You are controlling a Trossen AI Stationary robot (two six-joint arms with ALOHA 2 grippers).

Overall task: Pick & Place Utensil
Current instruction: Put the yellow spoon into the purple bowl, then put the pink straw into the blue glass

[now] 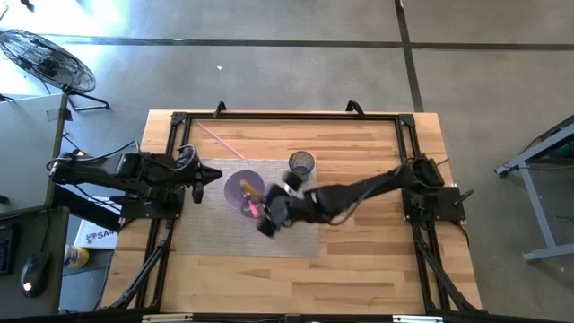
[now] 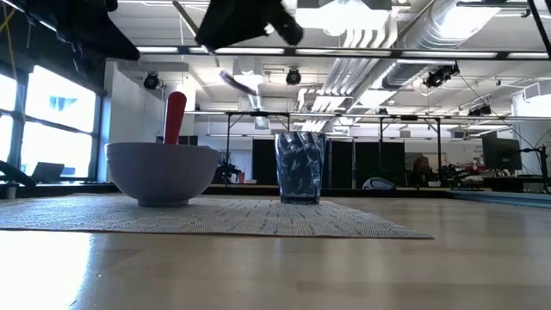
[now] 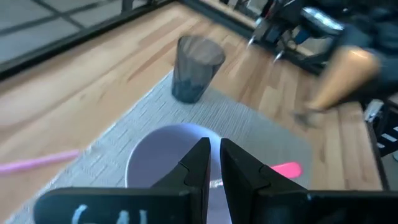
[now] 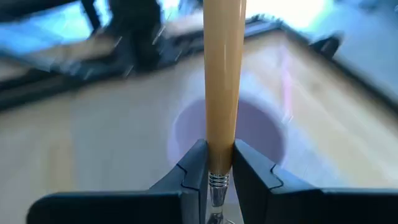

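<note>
Our right gripper point(image 4: 219, 163) is clamped on a tan-handled utensil point(image 4: 221, 81), holding it in the air just above the bowl point(image 1: 243, 187) on the mat point(image 1: 215, 235). A pink utensil point(image 2: 175, 117) stands in the bowl, with the cup point(image 1: 301, 164) near it. Our left gripper point(image 3: 213, 163), fingers nearly together and empty, waits beside the bowl.

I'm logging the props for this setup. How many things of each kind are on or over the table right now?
Bowls: 1, the pale lavender bowl
Cups: 1, the dark translucent cup
Utensils: 3, the tan-handled utensil in the right gripper, the red-pink utensil standing in the bowl, the pink stick lying on the wood
Mats: 1, the grey woven placemat
Total: 6
</note>
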